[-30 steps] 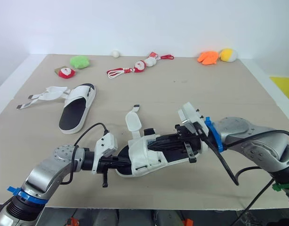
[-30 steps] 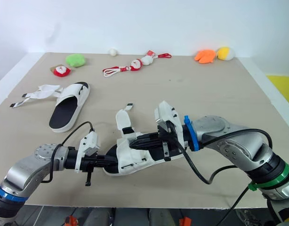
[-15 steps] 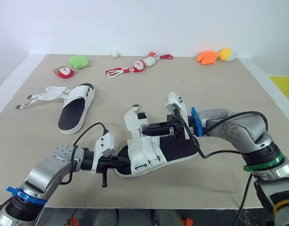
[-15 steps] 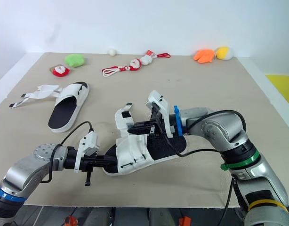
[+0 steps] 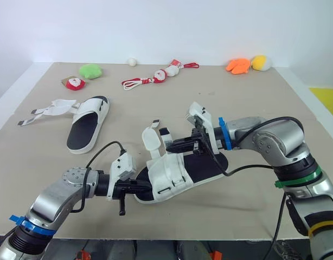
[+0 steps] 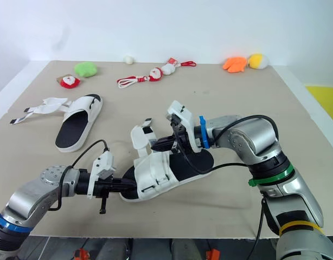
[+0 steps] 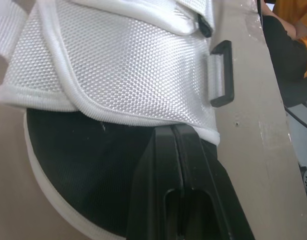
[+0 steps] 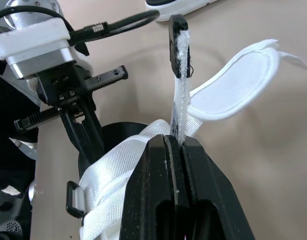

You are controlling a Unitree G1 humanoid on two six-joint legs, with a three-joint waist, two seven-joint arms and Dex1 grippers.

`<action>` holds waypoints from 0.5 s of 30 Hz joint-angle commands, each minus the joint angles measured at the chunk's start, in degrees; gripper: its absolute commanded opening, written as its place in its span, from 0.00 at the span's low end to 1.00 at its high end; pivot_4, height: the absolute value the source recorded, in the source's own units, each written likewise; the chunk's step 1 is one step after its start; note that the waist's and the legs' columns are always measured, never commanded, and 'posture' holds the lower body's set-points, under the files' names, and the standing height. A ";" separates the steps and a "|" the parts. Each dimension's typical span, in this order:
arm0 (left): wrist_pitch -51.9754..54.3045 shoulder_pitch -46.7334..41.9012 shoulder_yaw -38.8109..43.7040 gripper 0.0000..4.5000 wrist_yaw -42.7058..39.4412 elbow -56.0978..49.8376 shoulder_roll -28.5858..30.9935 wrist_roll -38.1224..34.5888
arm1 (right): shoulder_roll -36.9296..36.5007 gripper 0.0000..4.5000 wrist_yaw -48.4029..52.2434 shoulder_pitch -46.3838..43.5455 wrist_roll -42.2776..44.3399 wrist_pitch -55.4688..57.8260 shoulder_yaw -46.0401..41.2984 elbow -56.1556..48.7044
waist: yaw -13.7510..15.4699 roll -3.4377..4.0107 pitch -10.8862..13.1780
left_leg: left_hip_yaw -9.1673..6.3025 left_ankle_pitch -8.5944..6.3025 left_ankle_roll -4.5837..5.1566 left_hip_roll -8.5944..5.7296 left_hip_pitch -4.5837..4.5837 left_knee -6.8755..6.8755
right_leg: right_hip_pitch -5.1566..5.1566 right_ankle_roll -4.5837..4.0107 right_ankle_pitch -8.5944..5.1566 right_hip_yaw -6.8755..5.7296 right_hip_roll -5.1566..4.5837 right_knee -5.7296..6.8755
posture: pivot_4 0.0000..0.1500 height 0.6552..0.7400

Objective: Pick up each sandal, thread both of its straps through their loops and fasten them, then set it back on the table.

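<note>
A white sandal (image 5: pixel 177 172) with a black footbed lies at the middle of the table near the front. My left gripper (image 5: pixel 135 187) is shut over the footbed at its toe end; in the left wrist view the fingertips are at the edge of the white band. My right gripper (image 5: pixel 170 145) is shut on one of the sandal's straps (image 8: pixel 179 75), which rises thin and black-tipped from between its fingers. The other strap flap (image 8: pixel 238 80) stands loose beside it. A second sandal (image 5: pixel 88 129) lies flat at the far left with its straps (image 5: pixel 50 110) spread open.
Small plush toys line the back of the table: a green one (image 5: pixel 91 70), a red one (image 5: pixel 75 83), two on a red cord (image 5: pixel 155 78), an orange one (image 5: pixel 238 65) and a yellow one (image 5: pixel 262 63). The table's front edge (image 5: pixel 221 230) runs close below the sandal.
My right gripper has moved left and away from me, with the strap in its grip, and now holds the strap raised. My left gripper has stayed shut in place.
</note>
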 commanded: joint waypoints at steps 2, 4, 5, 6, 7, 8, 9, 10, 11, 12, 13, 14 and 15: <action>0.67 0.75 -1.45 0.00 0.66 0.05 0.26 1.41 | 0.54 0.00 3.41 -3.30 -2.62 0.73 -0.16 0.91 | -0.01 0.01 0.00 | 0.00 0.00 0.00 0.00 0.00 -0.02 | -0.01 0.00 0.00 0.00 0.00 0.00 | 1.00 1.00; 0.63 0.77 -1.47 0.00 0.69 0.12 0.22 1.47 | 1.08 0.00 4.29 -3.82 -3.78 0.90 0.04 1.68 | -0.03 0.01 0.00 | 0.00 0.00 0.00 0.00 -0.01 -0.02 | -0.02 0.00 0.00 0.00 0.00 0.00 | 1.00 1.00; 0.60 0.76 -1.49 0.00 0.71 0.17 0.17 1.49 | 1.25 0.00 4.98 -4.40 -4.37 1.49 0.60 2.31 | -0.02 0.01 0.00 | 0.00 0.00 0.00 0.00 -0.01 -0.02 | -0.02 0.00 0.00 0.00 0.00 0.00 | 1.00 1.00; 0.57 0.76 -1.52 0.00 0.72 0.20 0.13 1.51 | 1.44 0.00 5.65 -4.93 -4.97 2.06 1.15 2.91 | -0.03 0.01 0.01 | 0.00 0.00 0.00 0.00 -0.01 -0.02 | -0.02 0.00 0.00 0.00 0.00 0.00 | 1.00 1.00; 0.54 0.76 -1.54 0.00 0.73 0.23 0.10 1.52 | 1.69 0.00 6.25 -5.41 -5.51 2.77 1.60 3.59 | -0.04 0.01 0.01 | 0.00 0.00 0.00 0.00 -0.01 -0.02 | -0.02 0.00 0.00 0.00 0.00 0.00 | 1.00 1.00; 0.51 0.79 -1.55 0.00 0.73 0.23 0.08 1.52 | 1.96 0.00 6.84 -5.71 -6.07 2.88 2.07 4.19 | -0.05 0.01 0.00 | 0.00 0.00 0.00 0.00 -0.01 -0.02 | -0.02 0.00 0.00 0.00 0.00 0.00 | 1.00 1.00; 0.49 0.80 -1.56 0.00 0.74 0.25 0.04 1.52 | 2.17 0.00 7.43 -5.91 -6.65 2.86 2.53 4.70 | -0.05 0.01 0.00 | 0.00 0.00 0.00 0.00 0.00 -0.02 | -0.02 0.00 0.00 0.00 0.00 0.00 | 1.00 1.00; 0.46 0.81 -1.57 0.00 0.75 0.27 0.02 1.54 | 2.37 0.00 7.93 -6.05 -7.16 2.78 2.87 5.13 | -0.04 0.01 0.00 | 0.00 0.00 0.00 0.00 -0.01 -0.02 | -0.02 0.00 0.00 0.00 -0.01 0.00 | 1.00 1.00; 0.44 0.81 -1.59 0.00 0.74 0.28 0.00 1.55 | 2.65 0.00 8.35 -6.10 -7.75 2.52 3.09 5.53 | -0.03 0.01 0.00 | 0.00 0.00 0.00 0.00 -0.01 -0.02 | -0.02 -0.01 0.00 0.00 -0.01 0.00 | 1.00 1.00; 0.44 0.78 -1.61 0.00 0.76 0.30 -0.05 1.57 | 3.04 0.00 8.75 -6.13 -8.46 2.20 3.37 5.99 | -0.03 0.01 0.00 | 0.00 0.00 0.00 -0.01 -0.01 -0.02 | -0.02 -0.01 -0.01 0.00 0.00 0.00 | 1.00 1.00; 0.46 0.74 -1.62 0.00 0.77 0.29 -0.08 1.56 | 3.50 0.00 9.08 -6.15 -9.19 1.85 3.62 6.47 | -0.03 0.01 0.00 | 0.00 0.00 0.00 -0.01 -0.01 -0.02 | -0.02 -0.01 -0.01 0.00 -0.01 0.00 | 1.00 1.00; 0.46 0.77 -1.61 0.00 0.80 0.26 -0.11 1.54 | 3.80 0.00 9.48 -6.15 -9.75 1.72 3.82 6.70 | -0.04 0.01 0.00 | 0.00 0.00 0.00 -0.01 -0.01 -0.03 | -0.02 -0.01 -0.01 0.00 -0.01 0.00 | 1.00 1.00; 0.47 0.79 -1.59 0.00 0.82 0.24 -0.13 1.53 | 4.04 0.00 9.81 -6.13 -10.24 1.53 3.96 6.87 | -0.04 0.01 0.00 | 0.00 0.00 0.00 -0.01 -0.01 -0.03 | -0.02 -0.01 -0.01 0.00 -0.01 0.00 | 1.00 1.00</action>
